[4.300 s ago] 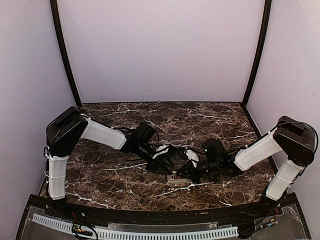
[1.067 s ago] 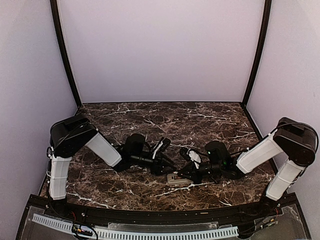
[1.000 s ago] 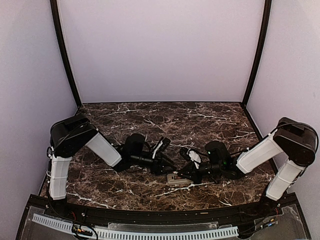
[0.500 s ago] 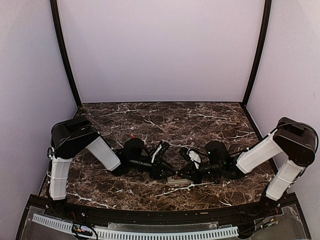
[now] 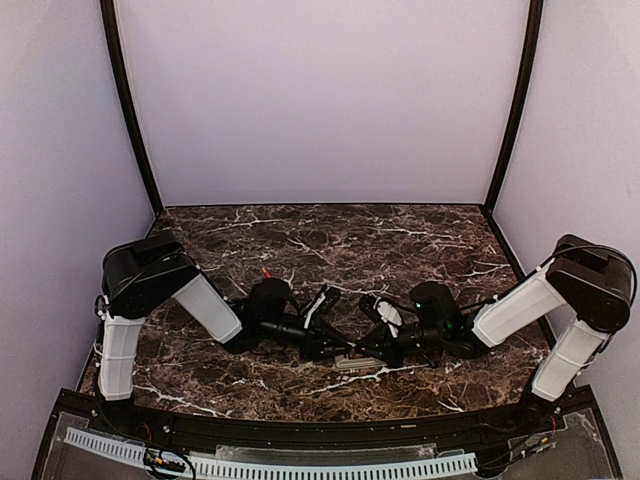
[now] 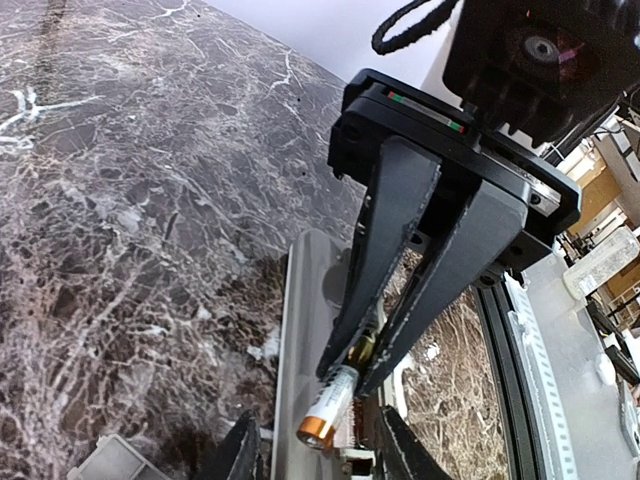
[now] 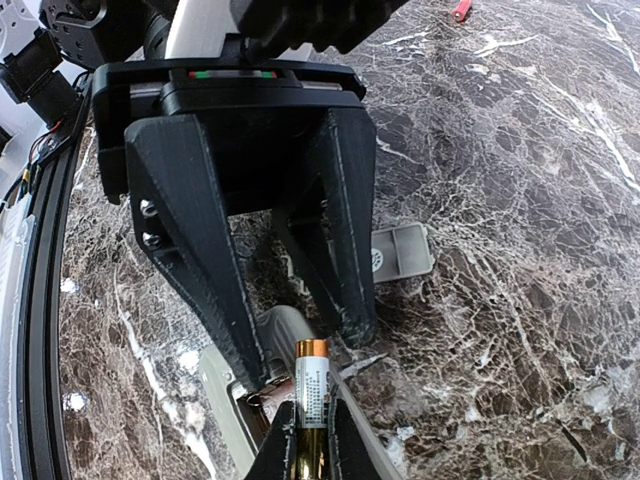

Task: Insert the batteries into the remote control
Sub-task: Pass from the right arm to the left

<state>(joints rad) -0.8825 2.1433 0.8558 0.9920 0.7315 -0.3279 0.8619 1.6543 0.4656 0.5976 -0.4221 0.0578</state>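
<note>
The remote control (image 5: pixel 350 363) lies back up at the table's near middle, with its battery compartment (image 7: pixel 250 400) open. My right gripper (image 7: pixel 312 447) is shut on a white battery (image 7: pixel 312 385) with a copper end. It holds the battery slanted, just above the compartment, as the left wrist view shows (image 6: pixel 330 412). My left gripper (image 6: pixel 320 447) is open, its fingers (image 7: pixel 345 250) standing either side of the remote's beige back (image 6: pixel 305 330). A red battery (image 5: pixel 265 270) lies on the table behind the left arm. The flat grey cover (image 7: pixel 402 250) lies beside the remote.
Both grippers (image 5: pixel 345 343) meet tip to tip over the remote. The dark marble table (image 5: pixel 400 235) is ringed by lilac walls. A black rail (image 5: pixel 300 430) runs along the near edge, close in front of the remote.
My left arm has drawn back and sunk, and its open gripper has come down over the remote. My right gripper has stayed put, holding the battery.
</note>
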